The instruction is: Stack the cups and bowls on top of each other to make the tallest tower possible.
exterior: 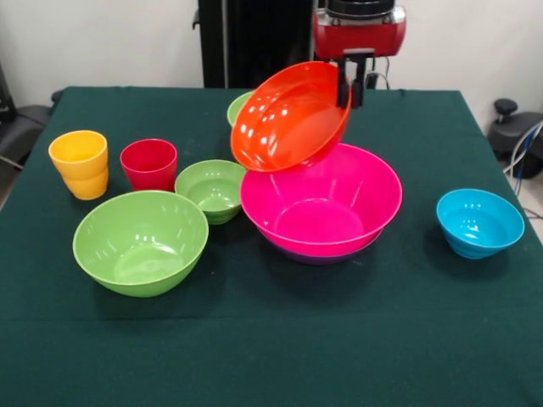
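We see the gripper (353, 80) pinching the far right rim of the orange bowl (288, 119), its fingers (344, 83) clamped on that edge. The bowl hangs steeply tilted, its opening facing us, just above the pink bowl (322, 203), which sits in a purple bowl (322, 256). Left of these stand three green bowls, small (210, 190), large (141, 242) and a far one (237, 108), then the red cup (149, 164) and yellow cup (80, 164). The blue bowl (479, 222) sits well apart on the right.
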Controlling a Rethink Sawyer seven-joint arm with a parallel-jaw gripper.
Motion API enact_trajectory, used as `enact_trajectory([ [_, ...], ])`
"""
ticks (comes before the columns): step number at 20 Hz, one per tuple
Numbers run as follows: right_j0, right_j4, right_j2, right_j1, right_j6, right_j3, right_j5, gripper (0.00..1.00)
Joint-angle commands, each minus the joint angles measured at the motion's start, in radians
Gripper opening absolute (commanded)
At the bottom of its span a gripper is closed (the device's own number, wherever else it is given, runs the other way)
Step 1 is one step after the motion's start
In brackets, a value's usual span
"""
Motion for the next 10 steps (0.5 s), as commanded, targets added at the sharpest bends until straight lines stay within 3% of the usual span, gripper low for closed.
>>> enact_trajectory([
  [1,-0.043,0.02,-0.009,0.017,0.078,-0.012,-0.041,0.0],
  [10,-0.071,0.014,0.008,0.009,0.052,-0.034,-0.005,0.0],
])
